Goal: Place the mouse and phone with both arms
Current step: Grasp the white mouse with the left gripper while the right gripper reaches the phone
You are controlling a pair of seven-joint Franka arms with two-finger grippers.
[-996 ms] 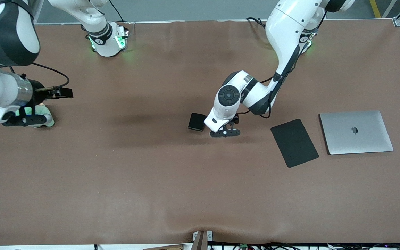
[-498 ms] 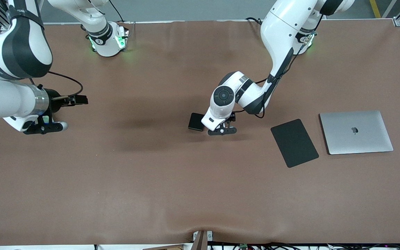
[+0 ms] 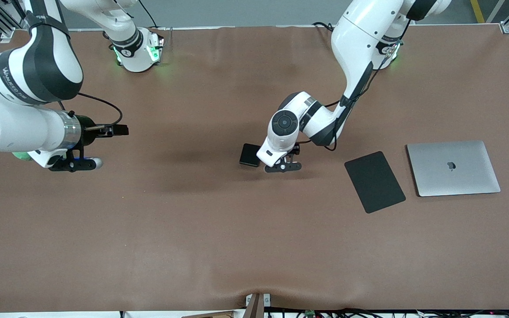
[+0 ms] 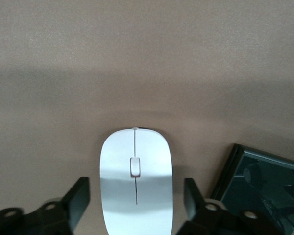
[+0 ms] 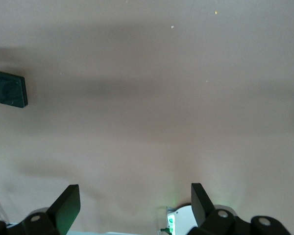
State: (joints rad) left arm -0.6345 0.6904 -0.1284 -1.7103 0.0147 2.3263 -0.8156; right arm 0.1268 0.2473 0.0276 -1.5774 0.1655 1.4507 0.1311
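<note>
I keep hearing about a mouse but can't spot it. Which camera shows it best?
The left wrist view: the white mouse lies between that arm's open fingers, beside the black phone. In the front view the arm hides it; the right wrist view misses it.

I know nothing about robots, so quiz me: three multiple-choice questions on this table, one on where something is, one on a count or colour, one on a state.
1. Where is the mouse?
A. On the laptop
B. On the table between the left hand's open fingers, beside the phone
C. On the mouse pad

2. How many flat black things lie on the table?
A. Two
B. Four
C. None

3. What state is the right hand in?
A. Shut on the phone
B. Shut on the mouse
C. Open, holding nothing

Answers:
1 B: the left wrist view shows it between the left hand's fingers, with the phone alongside.
2 A: phone and mouse pad.
3 C: the right hand's fingers are spread over bare table.
</note>
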